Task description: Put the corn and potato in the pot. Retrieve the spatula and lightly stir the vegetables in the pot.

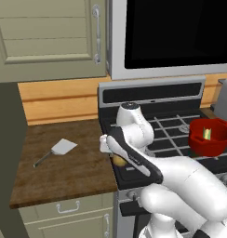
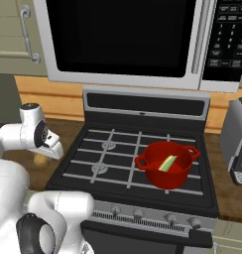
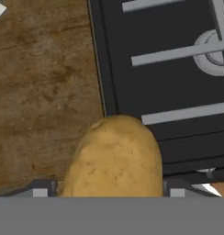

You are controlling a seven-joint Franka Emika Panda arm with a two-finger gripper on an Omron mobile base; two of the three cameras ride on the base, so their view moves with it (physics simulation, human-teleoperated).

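The golden-brown potato (image 3: 114, 158) sits between my two fingertips (image 3: 40, 189), above the seam between wooden counter and stove. My gripper (image 3: 108, 190) is shut on the potato, well above the stove's left edge (image 1: 111, 154). In the right base view the potato (image 2: 41, 159) peeks out under the hand. The yellow-green corn (image 2: 167, 162) lies inside the red pot (image 2: 165, 179), which stands on the stove's right front burner (image 1: 203, 145). The spatula (image 1: 59, 149) lies flat on the counter, well left of the gripper.
The black stove grates (image 2: 118, 154) lie between my hand and the pot. A microwave (image 2: 123, 37) hangs above the stove. A grey toaster (image 2: 237, 141) stands right of the stove. Cabinet doors (image 1: 50, 37) are up on the left.
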